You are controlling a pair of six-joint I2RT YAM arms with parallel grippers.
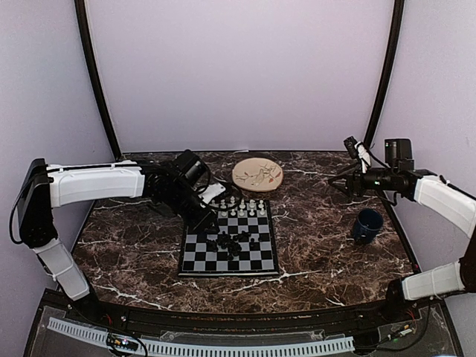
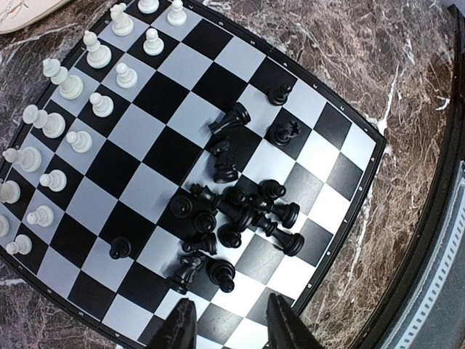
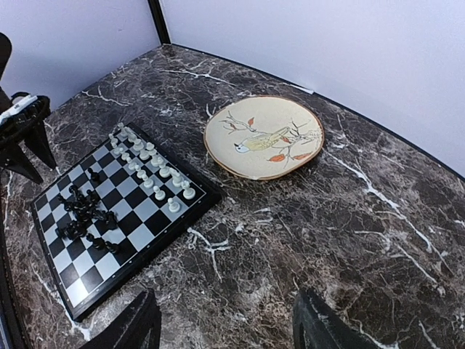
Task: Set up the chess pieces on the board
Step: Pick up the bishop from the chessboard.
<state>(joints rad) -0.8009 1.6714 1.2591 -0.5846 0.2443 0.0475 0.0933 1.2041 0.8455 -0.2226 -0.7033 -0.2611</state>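
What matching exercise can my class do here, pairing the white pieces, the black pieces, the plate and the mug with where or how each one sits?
Column 1
1. white pieces
2. black pieces
3. plate
4. mug

Column 2
A. on the table, off to the right of the board
B. jumbled in a heap mid-board, several toppled
C. upright in two rows along the board's far edge
D. on the table just beyond the board's far edge

Pairs: 1-C, 2-B, 3-D, 4-A
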